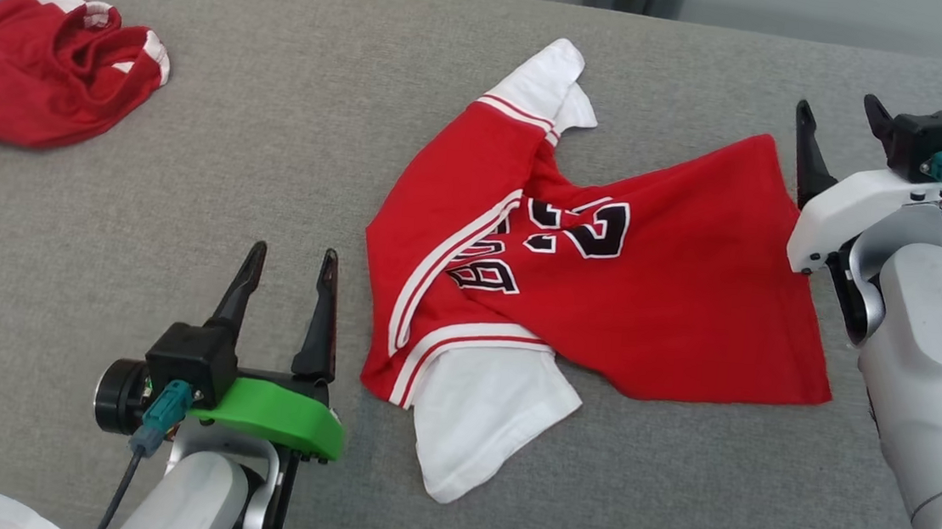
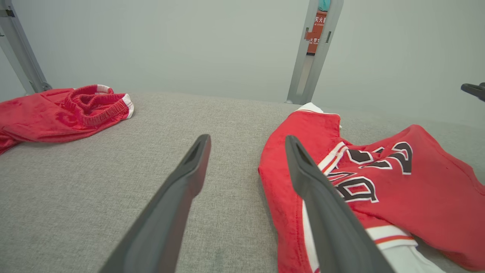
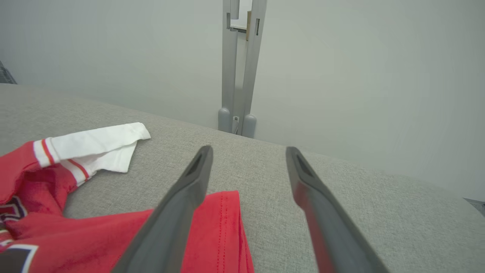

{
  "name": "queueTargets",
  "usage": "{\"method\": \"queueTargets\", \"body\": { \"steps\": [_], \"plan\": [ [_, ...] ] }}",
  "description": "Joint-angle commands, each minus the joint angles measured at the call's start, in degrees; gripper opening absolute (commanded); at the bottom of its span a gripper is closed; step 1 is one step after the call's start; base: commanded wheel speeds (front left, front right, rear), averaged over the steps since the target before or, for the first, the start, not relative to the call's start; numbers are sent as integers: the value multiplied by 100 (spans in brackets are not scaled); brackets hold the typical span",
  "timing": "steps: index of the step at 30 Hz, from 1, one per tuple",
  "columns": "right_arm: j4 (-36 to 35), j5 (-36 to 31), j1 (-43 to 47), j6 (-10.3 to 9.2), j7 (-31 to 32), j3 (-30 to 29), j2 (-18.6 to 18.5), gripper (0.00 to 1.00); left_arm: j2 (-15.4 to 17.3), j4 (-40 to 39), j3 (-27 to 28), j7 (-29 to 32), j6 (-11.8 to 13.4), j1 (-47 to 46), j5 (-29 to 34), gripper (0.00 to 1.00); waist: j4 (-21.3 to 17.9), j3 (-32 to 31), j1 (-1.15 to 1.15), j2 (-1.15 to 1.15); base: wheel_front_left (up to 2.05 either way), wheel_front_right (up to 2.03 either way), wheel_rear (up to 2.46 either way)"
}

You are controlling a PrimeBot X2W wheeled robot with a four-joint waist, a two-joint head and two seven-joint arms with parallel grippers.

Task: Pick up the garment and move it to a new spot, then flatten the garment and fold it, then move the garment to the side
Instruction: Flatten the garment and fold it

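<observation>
Rumpled jersey (image 1: pixel 605 293) lies on the cushion (image 1: pixel 280 111) between left gripper (image 1: pixel 293 251) and right gripper (image 1: pixel 839 105), both gaping wide, holding nothing (hem's right there). Pinch just one layer and the fold could skew.

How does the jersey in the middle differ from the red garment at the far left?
The jersey lies mostly spread out; the red garment is bunched in a heap. The jersey has white sleeves and black lettering; the red garment has thin white trim, no lettering visible. Both are red, on the grey surface.
</observation>
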Motion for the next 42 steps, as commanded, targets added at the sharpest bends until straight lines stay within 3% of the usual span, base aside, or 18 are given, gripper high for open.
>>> {"method": "queueTargets", "body": {
  "steps": [1, 10, 21, 33, 42],
  "plan": [
    [-113, 69, 169, -10, -34, 8, 15, 100, 34, 30, 36, -36, -14, -48, 3, 100, -279, -206, 0, 0, 0, 0, 0],
    [-1790, 79, 1731, -10, -53, -240, 158, 100, -49, 87, 286, -39, -83, 294, -126, 100, -633, -617, 0, 0, 0, 0, 0],
    [-3592, -400, 3904, -9, -54, -919, 963, 100, -306, 145, 630, -40, -415, 1085, 57, 100, -704, -1019, 0, 0, 0, 0, 0],
    [-4118, 204, 4792, -9, -49, -592, 991, 100, -548, 265, 920, -40, -622, 1492, 283, 100, -680, -1252, 0, 0, 0, 0, 0],
    [-4213, 219, 4721, -9, -18, -573, 992, 100, -466, 1121, 549, 276, -950, 1059, 418, 100, -780, -1164, 0, 0, 0, 0, 0]
  ]
}}
